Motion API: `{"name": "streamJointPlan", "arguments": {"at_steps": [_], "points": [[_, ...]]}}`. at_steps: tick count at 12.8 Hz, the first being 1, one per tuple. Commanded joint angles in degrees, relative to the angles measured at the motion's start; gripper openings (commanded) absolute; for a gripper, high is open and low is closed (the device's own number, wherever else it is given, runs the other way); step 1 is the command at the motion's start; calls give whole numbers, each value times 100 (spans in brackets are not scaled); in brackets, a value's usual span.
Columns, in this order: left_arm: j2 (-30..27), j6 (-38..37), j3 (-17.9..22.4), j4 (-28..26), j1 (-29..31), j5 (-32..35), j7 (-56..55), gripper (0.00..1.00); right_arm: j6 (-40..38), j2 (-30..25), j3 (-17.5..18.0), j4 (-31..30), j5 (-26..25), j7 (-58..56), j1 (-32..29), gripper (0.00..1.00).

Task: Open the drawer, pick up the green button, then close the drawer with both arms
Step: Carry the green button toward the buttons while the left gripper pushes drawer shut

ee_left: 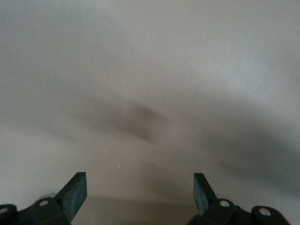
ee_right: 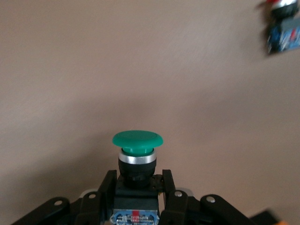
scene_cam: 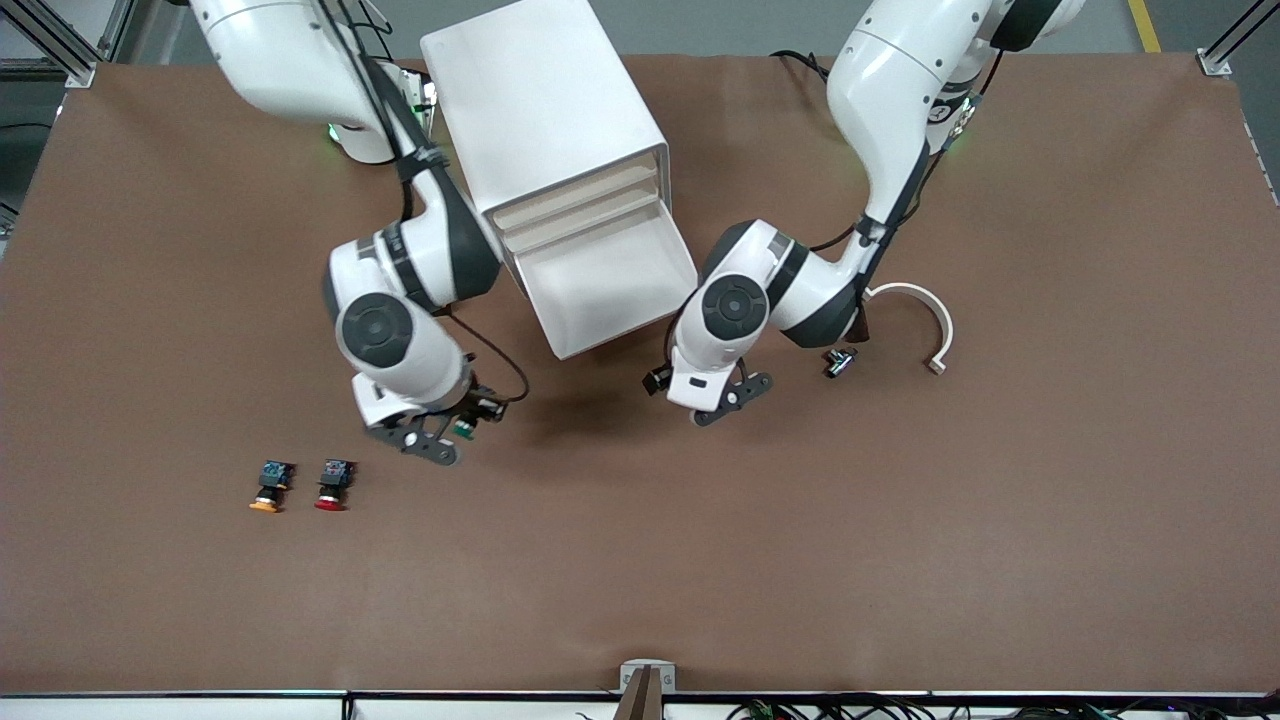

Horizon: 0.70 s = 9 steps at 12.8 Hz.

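Note:
The white cabinet (scene_cam: 545,110) stands at the table's back. Its lowest drawer (scene_cam: 610,290) is pulled out and its tray looks empty. My right gripper (scene_cam: 440,432) is shut on the green-capped button (scene_cam: 465,428) and holds it over the table, beside the drawer toward the right arm's end. In the right wrist view the fingers (ee_right: 171,190) clamp the button's black body under the green cap (ee_right: 137,139). My left gripper (scene_cam: 735,393) is open and empty, just off the open drawer's front corner. Its fingers (ee_left: 75,193) face a blurred cream surface close up.
A yellow-capped button (scene_cam: 268,487) and a red-capped button (scene_cam: 331,485) lie on the table nearer the front camera than my right gripper; the red one also shows in the right wrist view (ee_right: 283,21). A white curved piece (scene_cam: 929,298) and a small dark part (scene_cam: 838,362) lie beside the left arm.

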Motion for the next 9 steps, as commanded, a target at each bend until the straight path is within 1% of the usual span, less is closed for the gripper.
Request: {"name": "streamJointPlan", "arguments": {"at_steps": [1, 3, 6, 9], "points": [[-195, -82, 40, -175, -291, 143, -341, 100, 435, 201, 113, -138, 43, -952, -530, 0], [-186, -82, 31, -175, -520, 143, -551, 100, 787, 474, 113, -138, 43, -1567, -838, 0], [-142, -82, 13, -175, -871, 125, -851, 100, 1104, 694, 113, -120, 43, -1956, -997, 0], [-133, -82, -214, -175, -943, 73, -1149, 100, 1394, 914, 113, -111, 34, -2290, -1094, 0]]}}
